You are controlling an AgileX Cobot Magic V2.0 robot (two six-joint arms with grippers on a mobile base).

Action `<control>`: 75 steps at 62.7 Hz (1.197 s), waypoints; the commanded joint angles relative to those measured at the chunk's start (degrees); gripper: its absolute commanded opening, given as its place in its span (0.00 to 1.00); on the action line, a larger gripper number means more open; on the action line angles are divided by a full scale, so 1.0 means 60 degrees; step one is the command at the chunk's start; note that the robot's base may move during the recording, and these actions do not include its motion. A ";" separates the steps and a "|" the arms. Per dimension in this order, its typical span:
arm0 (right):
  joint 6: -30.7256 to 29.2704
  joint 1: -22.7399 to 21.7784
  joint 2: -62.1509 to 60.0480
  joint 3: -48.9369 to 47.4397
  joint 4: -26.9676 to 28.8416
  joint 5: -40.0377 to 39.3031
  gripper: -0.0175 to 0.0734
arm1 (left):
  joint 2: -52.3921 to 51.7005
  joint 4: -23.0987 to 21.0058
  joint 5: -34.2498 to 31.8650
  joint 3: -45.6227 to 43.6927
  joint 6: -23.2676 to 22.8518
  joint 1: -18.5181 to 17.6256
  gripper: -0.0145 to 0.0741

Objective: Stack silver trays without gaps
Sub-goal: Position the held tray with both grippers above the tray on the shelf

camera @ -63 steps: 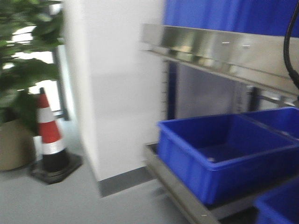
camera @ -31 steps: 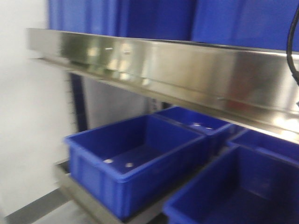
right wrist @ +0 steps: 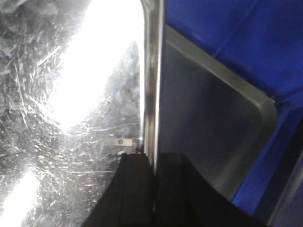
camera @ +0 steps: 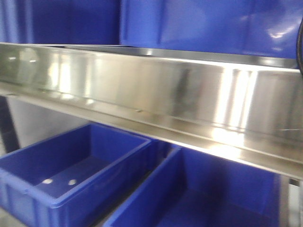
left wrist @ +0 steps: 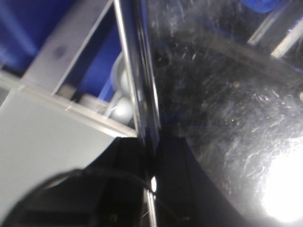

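Twice clamped at its thin rim, tray (left wrist: 227, 118): by left gripper (left wrist: 150, 142), with scratched pan face just right of the jaws; by right gripper (right wrist: 154, 158), with glaring face just left. Beyond, second tray (right wrist: 208, 118), edged by bin (right wrist: 227, 38).

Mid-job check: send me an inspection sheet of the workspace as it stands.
Surface: steel shelf rail crosses the front view.
Job's things: held silver tray, scratched, under glare; second tray beside it, against blue plastic.
Clutter: two pale round spots on the floor of the lower left blue bin; unidentifiable.
Grippers: left gripper and right gripper each have jaws closed on the held tray's rim.
Cables: black cable at the front view's right edge; thin wire over the left gripper's body.
Surroundings: more blue bins above and below the rail.
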 commanded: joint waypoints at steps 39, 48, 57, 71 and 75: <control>-0.0045 0.0207 -0.0341 -0.0425 0.0771 -0.0386 0.25 | -0.0382 -0.0584 0.0422 -0.0327 0.0427 -0.0298 0.11; -0.0045 0.0207 -0.0341 -0.0425 0.0771 -0.0386 0.25 | -0.0382 -0.0603 0.0403 -0.0327 0.0427 -0.0298 0.11; -0.0045 0.0207 -0.0341 -0.0425 0.0771 -0.0386 0.25 | -0.0382 -0.0604 0.0342 -0.0327 0.0427 -0.0298 0.11; -0.0045 0.0207 -0.0341 -0.0425 0.0771 -0.0487 0.25 | -0.0382 -0.0618 0.0262 -0.0327 0.0427 -0.0298 0.11; -0.0045 0.0207 -0.0341 -0.0425 0.0796 -0.0292 0.25 | -0.0382 -0.0700 0.0144 -0.0371 0.0427 -0.0298 0.11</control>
